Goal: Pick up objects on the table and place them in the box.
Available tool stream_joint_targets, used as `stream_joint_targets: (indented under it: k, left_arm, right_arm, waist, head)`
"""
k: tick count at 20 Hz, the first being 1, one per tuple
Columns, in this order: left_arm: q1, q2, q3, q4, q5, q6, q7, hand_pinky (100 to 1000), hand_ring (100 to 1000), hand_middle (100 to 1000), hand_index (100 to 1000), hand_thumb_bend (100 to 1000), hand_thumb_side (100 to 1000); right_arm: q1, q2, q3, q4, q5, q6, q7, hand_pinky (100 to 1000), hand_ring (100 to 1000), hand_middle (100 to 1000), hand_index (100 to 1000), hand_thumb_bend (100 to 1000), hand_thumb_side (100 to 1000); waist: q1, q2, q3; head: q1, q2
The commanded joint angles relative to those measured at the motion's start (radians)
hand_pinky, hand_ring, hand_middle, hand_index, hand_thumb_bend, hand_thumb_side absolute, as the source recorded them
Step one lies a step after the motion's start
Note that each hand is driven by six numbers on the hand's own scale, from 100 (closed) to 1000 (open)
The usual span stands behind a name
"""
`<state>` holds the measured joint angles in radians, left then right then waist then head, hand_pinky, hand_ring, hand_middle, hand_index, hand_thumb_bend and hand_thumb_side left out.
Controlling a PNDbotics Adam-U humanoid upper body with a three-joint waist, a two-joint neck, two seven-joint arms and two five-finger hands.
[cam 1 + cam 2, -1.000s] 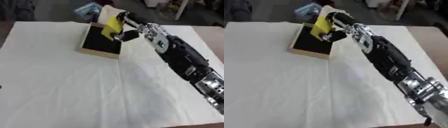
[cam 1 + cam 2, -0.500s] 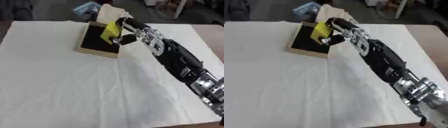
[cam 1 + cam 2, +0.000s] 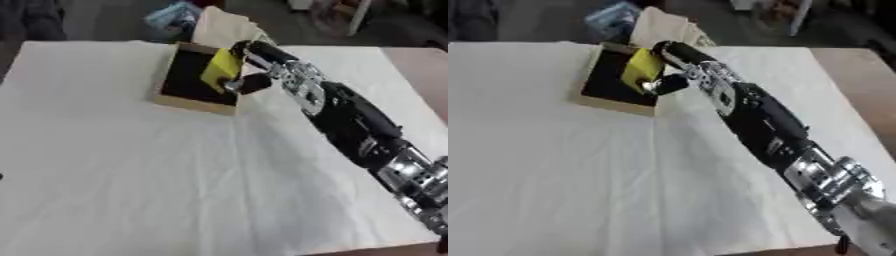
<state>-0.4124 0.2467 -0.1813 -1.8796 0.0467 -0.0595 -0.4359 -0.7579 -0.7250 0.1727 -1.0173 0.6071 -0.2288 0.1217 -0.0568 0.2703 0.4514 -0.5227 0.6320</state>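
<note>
A shallow box with a tan rim and a black inside sits at the far middle of the white cloth. My right arm stretches across the table from the lower right, and my right hand is over the box's right side. Its fingers and thumb are curled round a chunky yellow block, which hangs tilted just above the box's black floor. My left hand shows in neither view.
A white cloth covers the table. Beyond the box lie a pale cloth or bag and a blue packet. Bare brown tabletop shows at the right edge.
The whole picture has shifted slightly, so the camera moved. My right hand with the yellow object has sunk a little lower over the box.
</note>
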Motion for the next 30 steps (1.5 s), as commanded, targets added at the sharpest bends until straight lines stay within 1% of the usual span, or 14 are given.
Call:
stream_joint_targets:
  k: [1, 6, 7, 9, 10, 11, 12, 14, 17, 20, 22, 24, 28, 30]
  left_arm:
    - [-0.016, 0.002, 0.001, -0.022, 0.007, -0.002, -0.003, 851, 640, 589, 783, 562, 573]
    - [-0.018, 0.001, 0.001, -0.022, 0.007, -0.001, -0.004, 851, 640, 589, 783, 559, 579]
    - [-0.018, 0.001, 0.001, -0.022, 0.007, 0.0, -0.004, 851, 640, 589, 783, 559, 579]
    - [-0.019, 0.0, 0.001, -0.023, 0.007, 0.0, -0.004, 851, 639, 589, 784, 557, 582]
    - [-0.019, 0.0, 0.001, -0.023, 0.007, 0.0, -0.004, 851, 640, 589, 784, 557, 582]
    - [-0.019, 0.0, 0.001, -0.023, 0.007, 0.001, -0.004, 851, 640, 589, 784, 557, 582]
    - [-0.019, 0.0, 0.001, -0.023, 0.007, 0.001, -0.004, 851, 639, 589, 784, 557, 583]
    - [-0.02, 0.0, 0.0, -0.023, 0.006, 0.001, -0.004, 851, 639, 589, 784, 557, 584]
    - [-0.021, 0.0, 0.001, -0.023, 0.006, 0.001, -0.003, 851, 639, 589, 784, 557, 585]
    - [-0.021, 0.001, 0.003, -0.023, 0.003, 0.002, -0.001, 851, 639, 589, 783, 556, 586]
    - [-0.018, 0.002, 0.007, -0.021, -0.001, 0.002, 0.001, 851, 639, 589, 783, 556, 587]
    - [-0.014, 0.004, 0.012, -0.02, -0.005, 0.001, 0.006, 851, 639, 589, 783, 556, 587]
    - [-0.005, 0.006, 0.026, -0.016, -0.014, 0.001, 0.02, 851, 639, 589, 782, 555, 588]
    - [0.005, 0.009, 0.037, -0.013, -0.02, 0.001, 0.03, 851, 639, 589, 782, 555, 588]
  right_arm:
    - [-0.024, -0.011, -0.003, 0.001, 0.017, -0.007, 0.005, 745, 754, 783, 716, 284, 681]
    - [-0.025, 0.0, 0.003, 0.003, 0.032, -0.017, 0.017, 747, 758, 786, 759, 374, 738]
    - [-0.025, 0.001, 0.003, 0.003, 0.034, -0.018, 0.018, 747, 758, 786, 759, 374, 738]
    - [-0.025, 0.003, 0.005, 0.002, 0.041, -0.021, 0.019, 750, 761, 789, 795, 474, 807]
    - [-0.025, 0.003, 0.006, -0.001, 0.046, -0.023, 0.018, 750, 761, 789, 803, 502, 827]
    - [-0.025, 0.004, 0.007, -0.003, 0.05, -0.024, 0.016, 750, 761, 789, 803, 502, 827]
    - [-0.025, 0.004, 0.007, -0.006, 0.054, -0.025, 0.014, 750, 762, 789, 820, 567, 869]
    - [-0.027, 0.001, 0.01, -0.022, 0.064, -0.032, 0.007, 753, 766, 793, 841, 602, 887]
    - [-0.028, -0.004, 0.013, -0.053, 0.07, -0.041, 0.0, 754, 766, 794, 841, 598, 882]
    - [-0.03, -0.015, 0.016, -0.107, 0.049, -0.047, 0.001, 753, 763, 794, 841, 580, 875]
    - [-0.031, -0.028, 0.017, -0.15, 0.027, -0.047, 0.005, 749, 758, 793, 839, 525, 839]
    - [-0.03, -0.043, 0.016, -0.203, -0.002, -0.049, 0.008, 746, 752, 791, 835, 446, 786]
    - [-0.01, -0.07, 0.016, -0.313, -0.068, -0.043, 0.011, 741, 745, 790, 836, 413, 760]
    - [0.006, -0.077, 0.022, -0.365, -0.1, -0.061, -0.004, 740, 743, 791, 837, 380, 734]
  waist:
    - [0.009, -0.016, -0.007]
    - [0.011, -0.014, -0.015]
    - [0.011, -0.014, -0.016]
    - [0.012, -0.012, -0.018]
    - [0.012, -0.012, -0.02]
    - [0.012, -0.011, -0.021]
    - [0.012, -0.011, -0.022]
    - [0.011, -0.009, -0.026]
    - [0.011, -0.006, -0.034]
    - [0.011, -0.003, -0.052]
    - [0.011, -0.002, -0.071]
    - [0.014, 0.0, -0.098]
    - [0.019, 0.002, -0.148]
    - [0.026, 0.001, -0.188]
  head:
    - [-0.004, -0.009]
    - [-0.005, -0.014]
    - [-0.005, -0.014]
    - [-0.005, -0.015]
    - [-0.005, -0.015]
    - [-0.004, -0.016]
    - [-0.005, -0.016]
    - [-0.005, -0.017]
    - [-0.003, -0.018]
    - [0.003, -0.02]
    - [0.01, -0.019]
    - [0.027, -0.02]
    - [0.059, -0.023]
    - [0.086, -0.021]
